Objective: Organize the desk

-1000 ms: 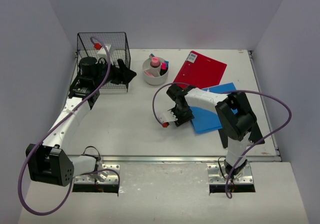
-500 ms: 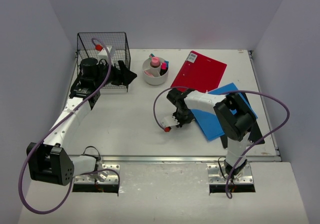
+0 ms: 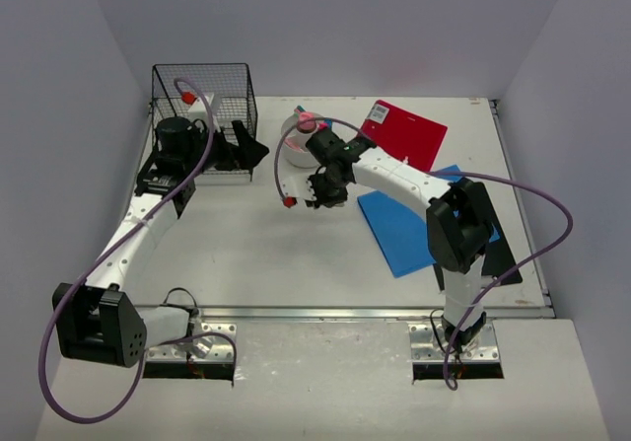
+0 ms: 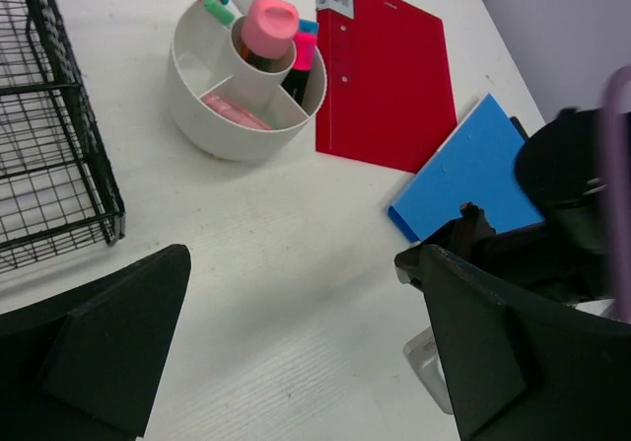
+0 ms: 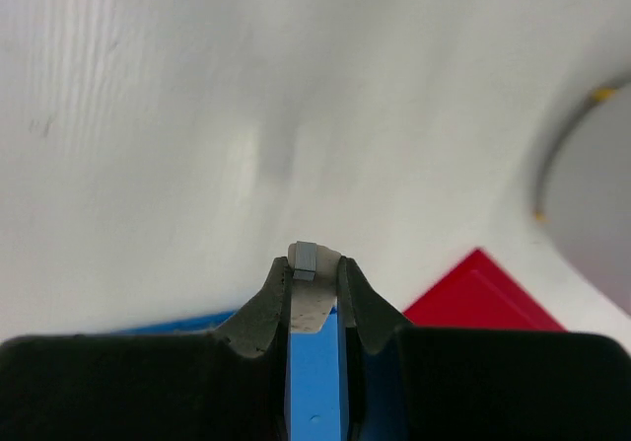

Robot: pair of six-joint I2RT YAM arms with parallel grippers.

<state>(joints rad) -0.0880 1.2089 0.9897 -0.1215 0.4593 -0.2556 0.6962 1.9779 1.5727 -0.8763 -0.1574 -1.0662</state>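
I'm looking at the off-white desk (image 3: 246,254), spread across the whole floor between lavender walls (image 3: 325,27). Back left, a wire basket (image 3: 204,91) stands empty. The round organizer (image 4: 237,96) holds a pink-lidded bottle (image 4: 268,29) and markers. A red folder (image 3: 406,135) and a blue folder (image 3: 404,226) lie right. The left gripper (image 3: 246,147) gapes beside the basket — the right gripper (image 5: 314,268) is clamped on a white marker (image 5: 312,303).

Mostly matt plastic and painted wire on my screens.
Under my left gripper (image 4: 296,362) the desk (image 4: 296,254) looks matt, faintly grained off-white. Ahead of it are a smooth white plastic organiser (image 4: 212,115), a slightly glossy red folder (image 4: 385,76) and a matt blue folder (image 4: 473,165), with a black wire basket (image 4: 49,115) to its left. My right gripper (image 5: 314,263) has matt black fingers (image 5: 258,315) around a smooth white piece (image 5: 312,303).
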